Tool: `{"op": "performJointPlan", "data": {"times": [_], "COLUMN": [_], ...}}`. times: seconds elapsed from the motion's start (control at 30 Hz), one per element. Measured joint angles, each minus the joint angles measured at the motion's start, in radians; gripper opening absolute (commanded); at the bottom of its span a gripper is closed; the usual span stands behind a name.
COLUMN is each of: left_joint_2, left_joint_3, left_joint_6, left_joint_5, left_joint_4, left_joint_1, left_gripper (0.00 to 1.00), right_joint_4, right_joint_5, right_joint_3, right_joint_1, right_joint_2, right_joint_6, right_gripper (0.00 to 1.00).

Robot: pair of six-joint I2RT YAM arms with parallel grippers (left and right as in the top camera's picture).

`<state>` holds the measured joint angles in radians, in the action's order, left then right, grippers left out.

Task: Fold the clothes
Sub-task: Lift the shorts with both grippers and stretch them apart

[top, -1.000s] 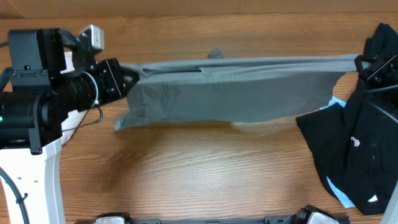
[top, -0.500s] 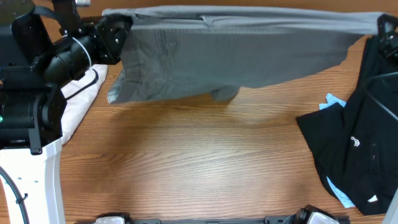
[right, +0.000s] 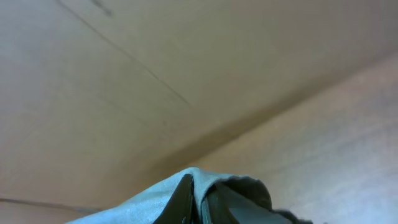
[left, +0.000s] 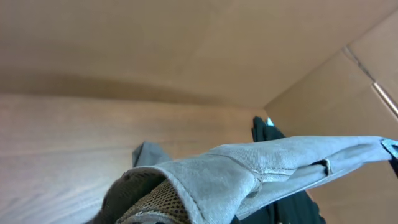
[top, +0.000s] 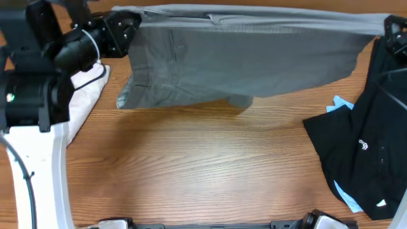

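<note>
A mid-grey garment hangs stretched across the far side of the table, held up at both top corners. My left gripper is shut on its left corner; the left wrist view shows the grey hem wrapped over the finger. My right gripper is shut on its right corner; the right wrist view shows grey cloth pinched between the fingers. A black garment lies at the right. An off-white garment lies at the left under the left arm.
The wooden table lies below the hanging cloth. A light blue item peeks from under the black garment. The left arm's white base stands at the left edge.
Both grippers have lifted the grey garment and carried it toward the far edge. Its lower edge now hangs higher and farther back than a second ago.
</note>
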<state>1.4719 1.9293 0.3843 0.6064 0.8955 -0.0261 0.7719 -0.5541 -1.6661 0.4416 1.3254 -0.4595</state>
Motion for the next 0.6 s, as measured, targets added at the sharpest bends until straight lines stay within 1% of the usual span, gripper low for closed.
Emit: {"op": "performJointPlan", "data": {"times": [0.13,0.27,0.37,0.4,0.43,0.47,0.53,0.6], "left_joint_2": [0.037,0.066,0.117,0.146,0.168,0.192,0.251,0.283], "left_joint_3": [0.000,0.000,0.000,0.000,0.000,-0.001,-0.002,-0.008], "left_joint_6": [0.000,0.000,0.001,0.004,0.010,0.028,0.088,0.155], "left_joint_5": [0.015,0.019,0.001,-0.008,-0.013,-0.016,-0.019,-0.017], "left_joint_4": [-0.013,-0.140,-0.308,-0.394,-0.443,-0.512,-0.668,-0.803], "left_joint_1": [0.000,0.010,0.024,0.027,0.029,0.029,0.030,0.032], "left_gripper": [0.04,0.04,0.04,0.04,0.04,0.04,0.04,0.04], "right_joint_4": [-0.003,-0.131,-0.302,-0.374,-0.455,-0.499,-0.684,-0.814], "right_joint_5": [-0.009,-0.014,0.008,0.016,0.023,0.027,0.038,0.047], "right_joint_3": [0.000,-0.001,-0.003,-0.004,-0.003,-0.002,0.002,0.005], "right_joint_1": [0.000,-0.018,-0.057,-0.070,-0.082,-0.087,-0.095,-0.095], "right_joint_2": [0.032,0.083,0.161,0.192,0.218,0.235,0.266,0.268], "right_joint_6": [0.015,0.024,0.023,0.014,-0.003,-0.015,-0.064,-0.099], "right_gripper": [0.04,0.04,0.04,0.04,0.04,0.04,0.04,0.04]}}
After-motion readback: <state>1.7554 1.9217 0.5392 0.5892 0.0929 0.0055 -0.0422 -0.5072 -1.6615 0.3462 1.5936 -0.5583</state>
